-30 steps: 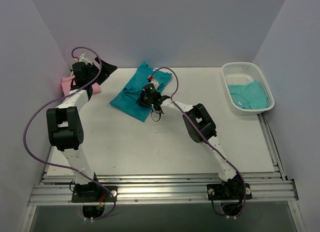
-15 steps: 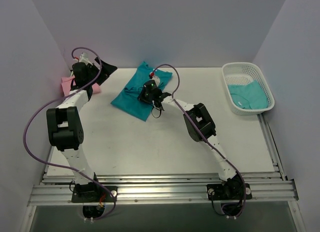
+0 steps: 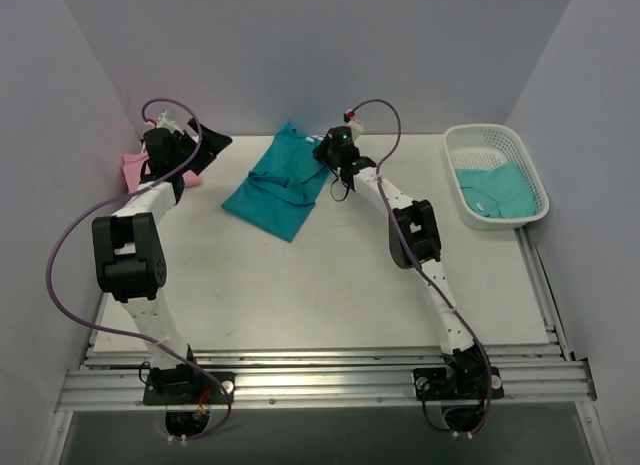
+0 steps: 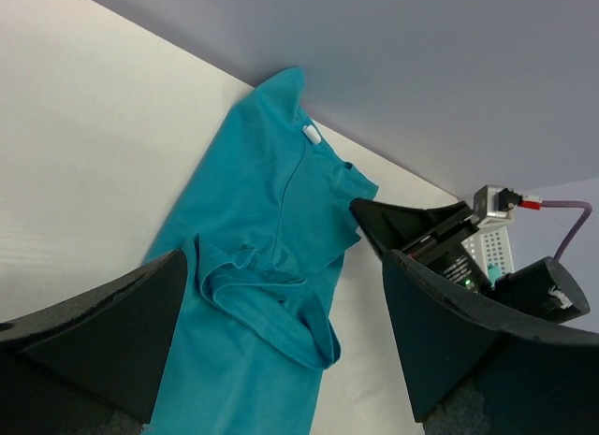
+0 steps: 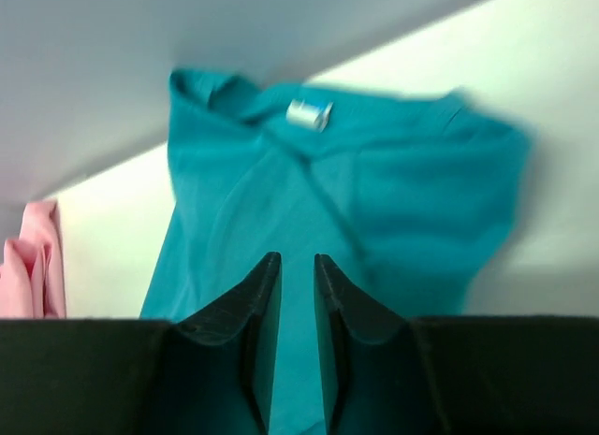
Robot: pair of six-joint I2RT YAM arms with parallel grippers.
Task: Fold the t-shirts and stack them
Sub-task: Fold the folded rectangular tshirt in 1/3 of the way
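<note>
A teal t-shirt (image 3: 280,185) lies crumpled and partly folded over itself at the back middle of the table; it also shows as the teal t-shirt (image 4: 271,267) and the teal t-shirt (image 5: 328,201). My right gripper (image 3: 324,157) hovers at its far right edge. In the right wrist view the right gripper (image 5: 297,257) has its jaws a narrow slit apart with nothing between them. A pink t-shirt (image 3: 135,170) lies folded at the far left, next to my left gripper (image 3: 203,147). The left gripper (image 4: 281,257) stands wide open and empty, looking at the teal shirt.
A white mesh basket (image 3: 470,135) stands at the back right with another teal t-shirt (image 3: 495,190) inside. Grey walls close in the back and both sides. The pink t-shirt (image 5: 28,267) shows at the left edge of the right wrist view.
My right gripper has left the middle of the teal shirt and moved back and right to its edge, its jaws parting slightly. The left arm has not moved.
</note>
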